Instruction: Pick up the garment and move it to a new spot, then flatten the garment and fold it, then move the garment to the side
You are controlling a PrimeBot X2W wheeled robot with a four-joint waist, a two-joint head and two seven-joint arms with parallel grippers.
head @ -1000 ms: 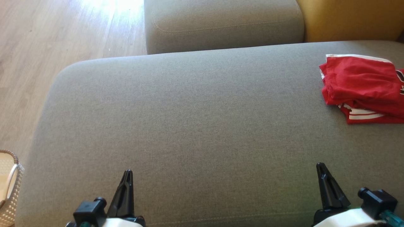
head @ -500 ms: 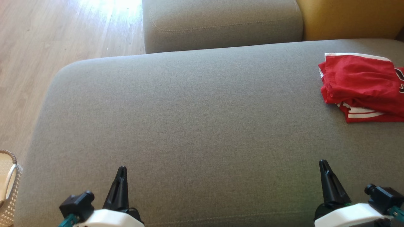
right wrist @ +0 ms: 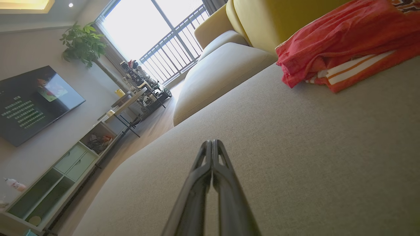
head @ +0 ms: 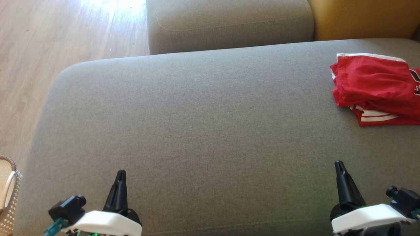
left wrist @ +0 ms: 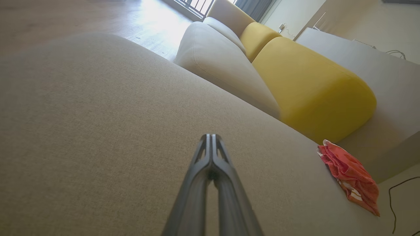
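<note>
The garment (head: pixel 374 87) is red with white stripes and lies folded at the far right of the grey sofa cushion (head: pixel 197 124). The left wrist view shows the garment (left wrist: pixel 351 173) off to the right, and in the right wrist view the garment (right wrist: pixel 344 46) sits at the upper right. My left gripper (head: pixel 120 173) is shut and holds nothing, low over the cushion's near left. My right gripper (head: pixel 338 164) is shut too, empty, at the near right, well short of the garment. Both wrist views show the fingertips pressed together, the left gripper (left wrist: pixel 211 137) and the right gripper (right wrist: pixel 211 143).
A second grey cushion (head: pixel 229 23) and a yellow cushion (head: pixel 361 18) stand behind the seat. Wooden floor (head: pixel 49 42) lies to the left, with a woven basket (head: pixel 8 193) at the lower left edge. A TV (right wrist: pixel 32 101) and a low cabinet (right wrist: pixel 65 170) stand across the room.
Both grippers have drifted slightly outward and their tips now reach a little farther up the cushion. The whole head view has shifted a little. The garment lies as before.
</note>
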